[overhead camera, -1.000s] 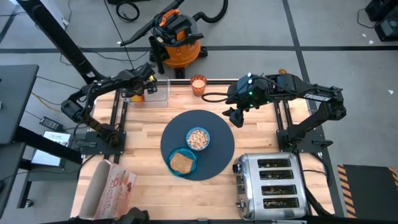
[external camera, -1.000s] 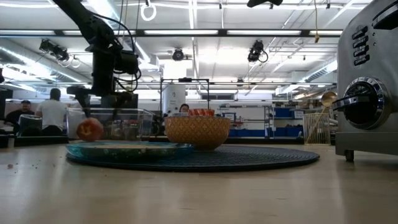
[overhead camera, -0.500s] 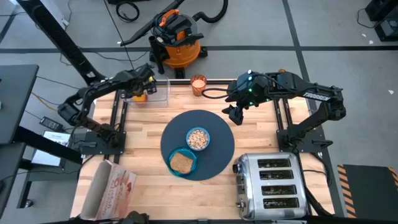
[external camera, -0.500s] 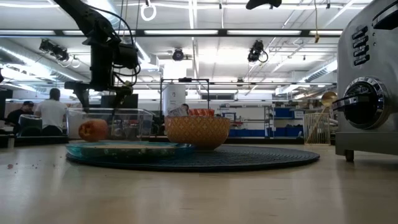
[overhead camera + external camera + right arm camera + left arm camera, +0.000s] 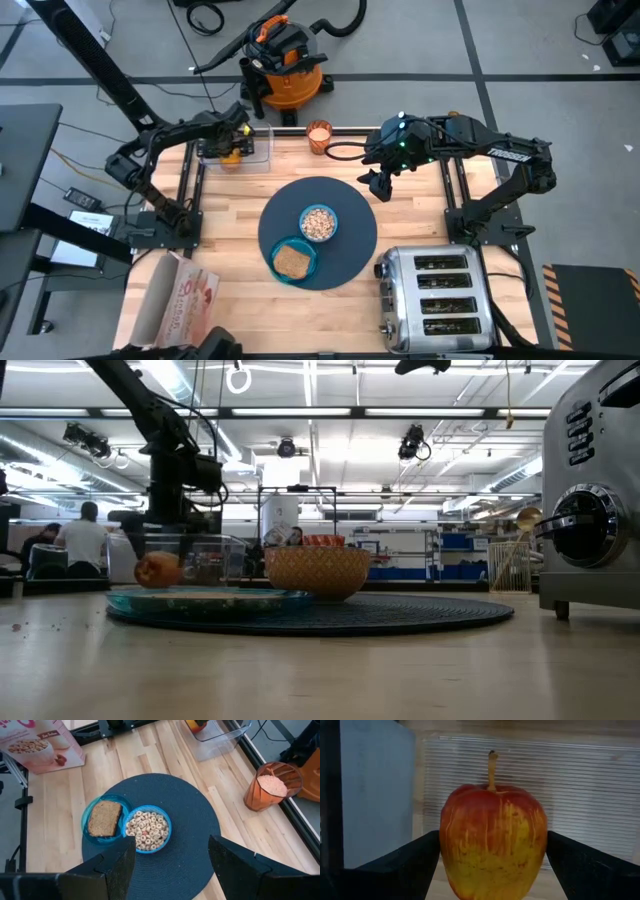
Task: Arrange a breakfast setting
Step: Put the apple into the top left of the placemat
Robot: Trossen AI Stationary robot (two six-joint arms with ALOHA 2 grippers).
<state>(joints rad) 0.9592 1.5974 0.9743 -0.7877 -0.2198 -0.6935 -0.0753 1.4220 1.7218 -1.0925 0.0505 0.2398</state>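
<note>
While the toast slice (image 5: pixel 291 261) already lies on the teal plate (image 5: pixel 309 266) at the near edge of the large round mat (image 5: pixel 350 240), we count that part of our setting as done. Just beyond it on the same mat sits the small light-blue bowl (image 5: pixel 319 222), touching the plate's rim and filled with cereal rings, so we judge that finished too. Off the mat, nearer us, the chrome toaster (image 5: pixel 436 300) stands at the right and the pink cereal box (image 5: pixel 180 305) stands upright at the left; neither belongs to the setting. Our right gripper (image 5: pixel 375 186) hovers over the mat's far right edge with its jaws parted and nothing between them. Farther back, the translucent orange cup (image 5: pixel 319 135) waits at the table's far edge, well apart from the mat, so we think it must yet be brought over. At the far left, our left gripper (image 5: pixel 492 865) is down in the clear plastic bin (image 5: pixel 260 146), its two fingers (image 5: pixel 400 865) spread wide on either side of the red-orange fruit (image 5: pixel 492 847), which is on its side, stem sideways; they seem to press its flanks, though we cannot tell how firmly. We reckon the fruit comes to the mat next, then the cup. The spoon we cannot see anywhere on the table.
</note>
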